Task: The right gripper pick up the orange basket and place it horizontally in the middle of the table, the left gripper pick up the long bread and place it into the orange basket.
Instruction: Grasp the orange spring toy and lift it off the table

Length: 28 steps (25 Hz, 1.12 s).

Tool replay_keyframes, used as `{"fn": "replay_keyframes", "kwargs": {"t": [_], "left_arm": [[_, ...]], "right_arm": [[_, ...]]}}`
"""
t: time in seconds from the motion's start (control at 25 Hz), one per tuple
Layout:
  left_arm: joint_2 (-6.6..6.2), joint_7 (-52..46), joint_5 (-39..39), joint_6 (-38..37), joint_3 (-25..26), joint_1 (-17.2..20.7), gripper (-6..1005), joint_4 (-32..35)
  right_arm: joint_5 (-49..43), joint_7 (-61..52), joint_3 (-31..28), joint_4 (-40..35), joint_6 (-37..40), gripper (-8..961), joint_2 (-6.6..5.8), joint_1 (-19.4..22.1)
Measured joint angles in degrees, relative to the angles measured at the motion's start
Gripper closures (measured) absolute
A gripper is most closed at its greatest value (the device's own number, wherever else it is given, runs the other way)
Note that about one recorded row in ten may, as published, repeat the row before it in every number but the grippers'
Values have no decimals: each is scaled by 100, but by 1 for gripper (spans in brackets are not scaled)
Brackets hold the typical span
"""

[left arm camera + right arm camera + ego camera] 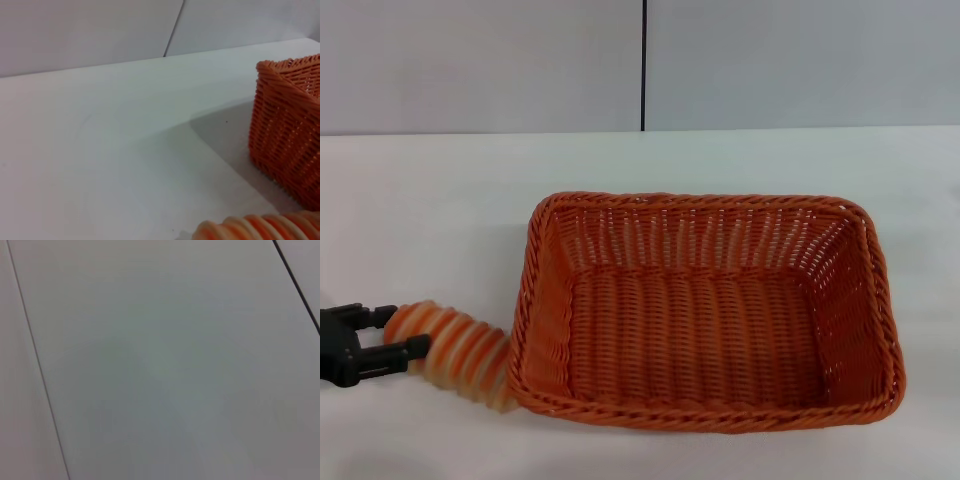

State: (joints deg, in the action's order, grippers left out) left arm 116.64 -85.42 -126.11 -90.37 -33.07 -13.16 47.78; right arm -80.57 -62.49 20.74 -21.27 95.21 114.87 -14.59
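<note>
Your left pincer (392, 333) is open around the long bread's end. The bread's other end is touching the orange basket (705, 310), which is sitting lengthwise on the counter (430, 220).

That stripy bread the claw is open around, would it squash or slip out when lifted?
Probably holds: the left gripper is open around one end of the bread, and its ridges should give grip. Held at the end, the free end by the basket may sag or swing. It keeps its shape, so likely fairly stiff.

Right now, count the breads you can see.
1. The bread lies on the table against the basket's left side, its outer end between the left gripper fingers.
</note>
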Motion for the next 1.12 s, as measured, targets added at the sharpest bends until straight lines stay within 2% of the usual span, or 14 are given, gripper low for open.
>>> {"fn": "replay_keyframes", "kwargs": {"t": [0.12,0.36,1.12], "left_arm": [[-3,0,-36,-37,-2,-18,198,-1],[4,59,-11,-65,44,-41,431,20],[-42,58,-1,-111,66,-247,596,42]], "right_arm": [[0,0,-33,0,-2,227,0,0],[22,-8,-44,0,-55,227,8,-11],[58,13,-209,0,-208,227,35,-56]]}}
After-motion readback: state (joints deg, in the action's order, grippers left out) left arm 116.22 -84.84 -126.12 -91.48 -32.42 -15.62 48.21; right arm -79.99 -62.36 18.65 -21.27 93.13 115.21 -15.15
